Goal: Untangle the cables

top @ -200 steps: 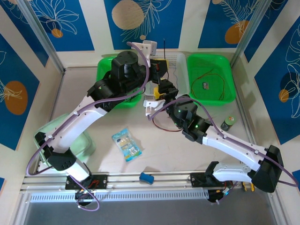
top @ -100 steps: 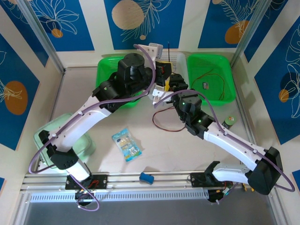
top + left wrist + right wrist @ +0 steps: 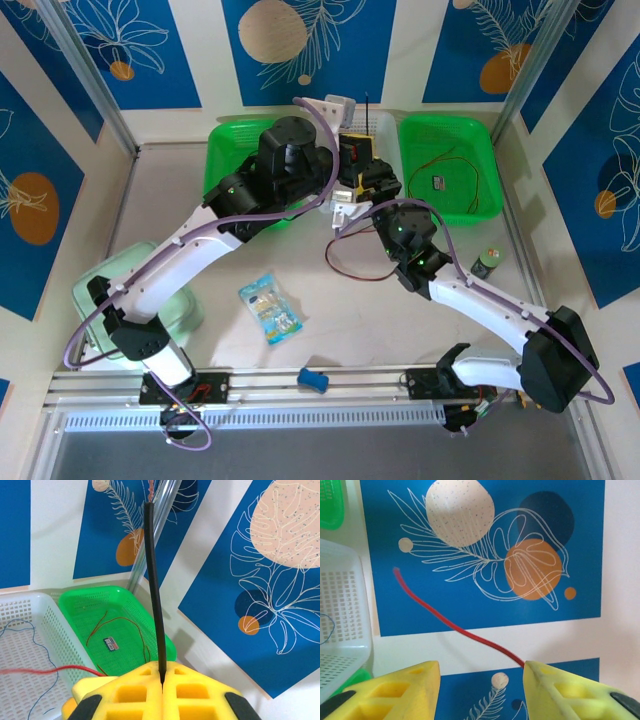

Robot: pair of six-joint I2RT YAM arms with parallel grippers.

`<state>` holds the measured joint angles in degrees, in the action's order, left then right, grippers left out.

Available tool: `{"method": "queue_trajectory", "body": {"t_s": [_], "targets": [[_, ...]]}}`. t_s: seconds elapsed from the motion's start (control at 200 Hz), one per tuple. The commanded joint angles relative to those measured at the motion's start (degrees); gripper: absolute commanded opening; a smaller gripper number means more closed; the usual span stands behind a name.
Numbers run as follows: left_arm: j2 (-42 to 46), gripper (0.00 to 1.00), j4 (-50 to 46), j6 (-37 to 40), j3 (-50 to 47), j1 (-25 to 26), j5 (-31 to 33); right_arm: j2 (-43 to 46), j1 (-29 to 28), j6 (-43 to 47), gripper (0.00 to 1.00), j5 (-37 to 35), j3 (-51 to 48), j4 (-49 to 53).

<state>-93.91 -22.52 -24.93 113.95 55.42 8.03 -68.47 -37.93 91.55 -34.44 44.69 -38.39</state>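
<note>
White walls (image 3: 195, 50) stand behind and to both sides of a beige table (image 3: 380, 330). They carry blue panels (image 3: 110, 40) with white leaf outlines and orange and tan discs. Metal posts (image 3: 90, 85) rise at the table's far corners. A metal rail (image 3: 250, 385) runs along its near edge. The light is even.

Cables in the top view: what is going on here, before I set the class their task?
Over the white basket, the left pincer is shut on a black cable that juts out from between its fingers. The right pincer is open, with a red cable running to the tip of one finger, not clamped.
</note>
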Motion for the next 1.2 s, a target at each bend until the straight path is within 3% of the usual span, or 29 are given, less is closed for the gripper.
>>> {"method": "queue_trajectory", "body": {"t_s": [0.0, 0.3, 0.79, 1.195], "targets": [[-0.39, 0.00, -0.49, 1.45, 1.82, 0.75, 1.28, 1.82, 1.01, 2.59, 0.48, 2.62, -0.45, -5.17], [-0.44, 0.00, -0.46, 1.77, 2.09, 0.92, 1.55, 3.55, 1.45, 5.70, 0.51, 4.06, -3.86, -10.63], [-0.79, 0.00, -1.12, 1.97, 2.15, 2.06, 2.01, 2.21, 5.16, 6.01, 0.44, 8.06, -0.36, -8.74], [-1.23, 0.00, -1.64, 2.34, 2.02, 4.43, 2.60, -0.43, 9.70, 8.89, 0.38, 14.59, 2.04, -13.15]]}}
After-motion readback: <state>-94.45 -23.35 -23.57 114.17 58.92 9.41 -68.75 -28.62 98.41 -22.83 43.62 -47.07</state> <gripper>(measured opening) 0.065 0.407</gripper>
